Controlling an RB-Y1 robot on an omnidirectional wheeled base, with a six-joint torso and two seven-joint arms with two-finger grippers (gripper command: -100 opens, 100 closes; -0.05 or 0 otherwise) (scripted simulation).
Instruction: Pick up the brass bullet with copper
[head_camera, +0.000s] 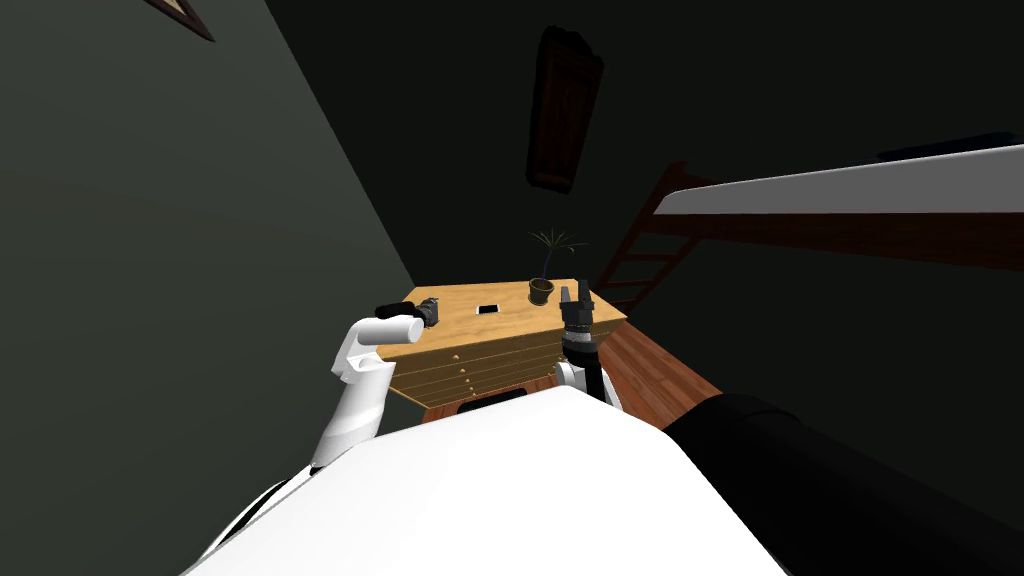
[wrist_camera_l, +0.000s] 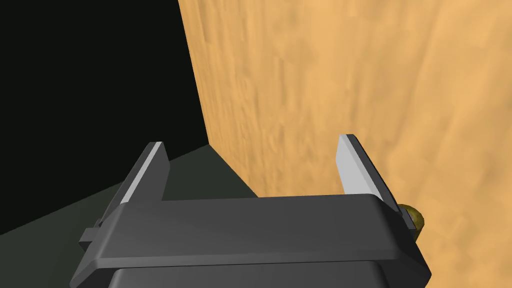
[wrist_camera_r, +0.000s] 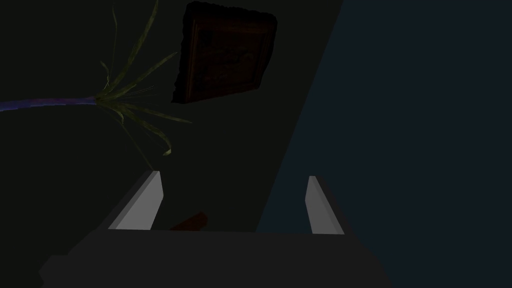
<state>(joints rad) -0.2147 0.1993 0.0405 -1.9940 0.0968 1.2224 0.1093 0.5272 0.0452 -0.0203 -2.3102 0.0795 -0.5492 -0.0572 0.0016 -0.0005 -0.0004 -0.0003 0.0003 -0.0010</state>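
Fingers (wrist_camera_l: 150, 172) of the left claw (wrist_camera_l: 251, 141) stand wide apart, released, with nothing between them. One blade hangs past the left edge of the dresser (head_camera: 520, 322) over a dark area, and the other is above the pale, grained wood of the dresser top, so that edge runs between the two. The bullet (wrist_camera_l: 414, 219) shows as a small, rounded, olive-gold nub lying on the wood close to that left edge. It sits just beside the claw's dark body, outside the blade that is over the wood, and that body hides most of it. Any marking on it cannot be told. Toward the middle of the dresser top lies a small flat dark thing (head_camera: 488, 309) with a white rim, too small to read. Beyond it, nearer the far edge, a potted plant (head_camera: 541, 290) stands upright with thin green leaves. The right claw (head_camera: 573, 292) is raised just beside the pot at the right edge, pointing upward, its blades apart and empty. Rows of drawers (head_camera: 470, 365) line the dresser's front. Farther off are a reddish plank floor (head_camera: 650, 370), a dark ladder (head_camera: 645, 250) rising to a white bunk (head_camera: 850, 190), and a dark picture frame (head_camera: 563, 110) on the wall.
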